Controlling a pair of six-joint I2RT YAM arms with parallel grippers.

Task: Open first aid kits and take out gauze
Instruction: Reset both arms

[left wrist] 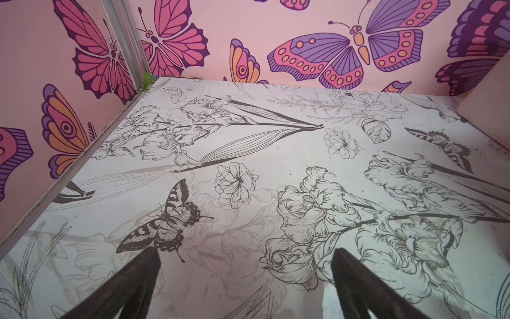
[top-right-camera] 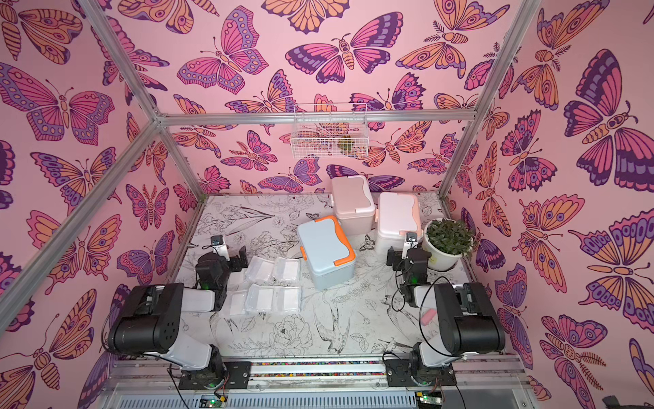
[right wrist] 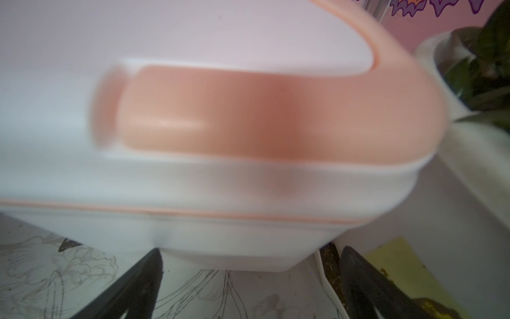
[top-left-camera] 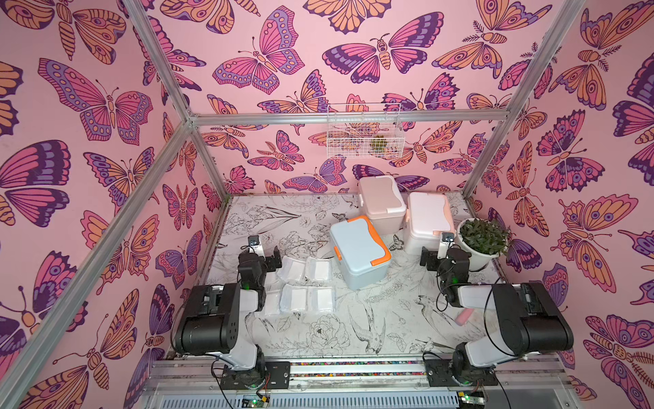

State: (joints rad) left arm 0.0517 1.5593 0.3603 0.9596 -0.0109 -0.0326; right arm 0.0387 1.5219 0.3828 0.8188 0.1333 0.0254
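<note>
A table (top-left-camera: 389,318) printed with line-drawn flowers and birds is enclosed by pink butterfly-patterned walls (top-left-camera: 106,106) on an aluminium frame (top-left-camera: 155,170). Toward the left edge, the gauze packets (top-left-camera: 295,299) are laid flat in a cluster outside the cases. The left gripper (left wrist: 245,251) is held beside them, jaws spread and empty. At mid-table the blue-grey kit (top-left-camera: 357,248) is seen shut. The right gripper (right wrist: 251,250), jaws likewise spread and empty, is pointed at the closed white kit (top-left-camera: 426,216) near the far right corner, flanked by the closed beige-pink kit (top-left-camera: 382,198) and a potted plant (top-left-camera: 477,253). A wire basket (top-left-camera: 348,152) is hung on the far wall.
</note>
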